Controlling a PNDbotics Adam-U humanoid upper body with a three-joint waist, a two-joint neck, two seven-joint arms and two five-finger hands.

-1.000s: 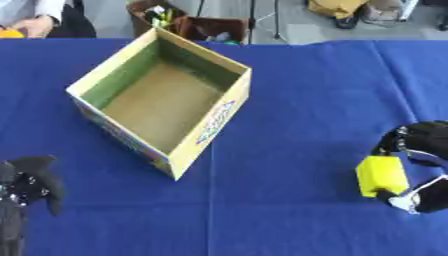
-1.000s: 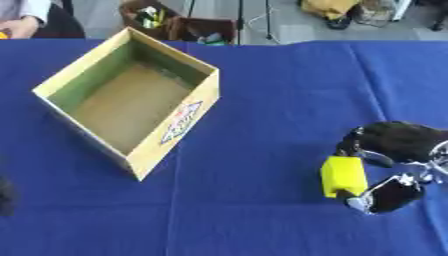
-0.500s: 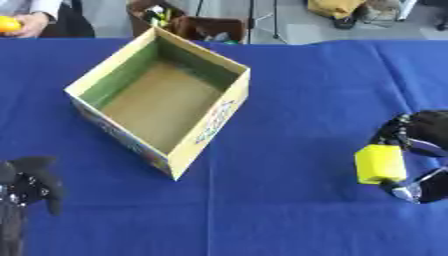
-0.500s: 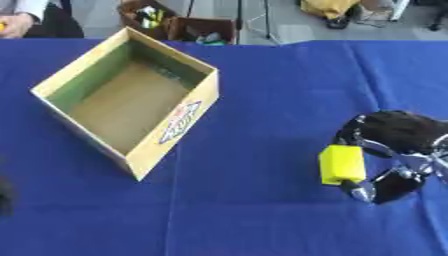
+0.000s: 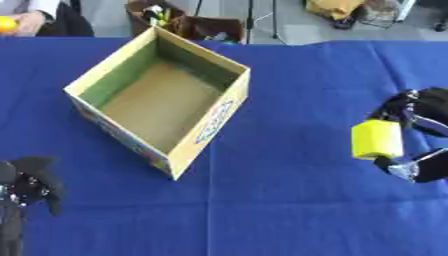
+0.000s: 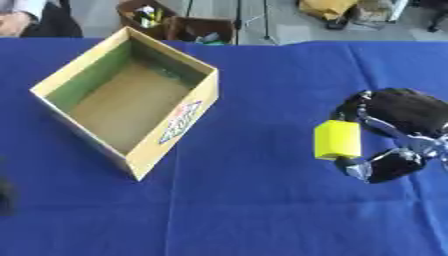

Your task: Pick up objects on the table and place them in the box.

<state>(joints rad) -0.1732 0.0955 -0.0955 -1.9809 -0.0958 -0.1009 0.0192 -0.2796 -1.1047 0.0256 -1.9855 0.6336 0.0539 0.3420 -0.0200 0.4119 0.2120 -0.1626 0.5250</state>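
Yellow rectangular block (image 6: 337, 139), smooth-sided, sits at the right of the blue cloth-covered table (image 6: 254, 210), pinched between fingers and thumb of the black right hand (image 6: 394, 131). Well to its left, the open cardboard box (image 5: 159, 102): yellow printed outer walls, green inner walls, brown floor, nothing inside. Left hand (image 5: 31, 185) idles with fingers relaxed at the lower left corner, clearly shown only in the left eye view.

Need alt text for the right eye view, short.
The robot's right hand grips a yellow block over a blue tablecloth, right of an open, empty cardboard box.
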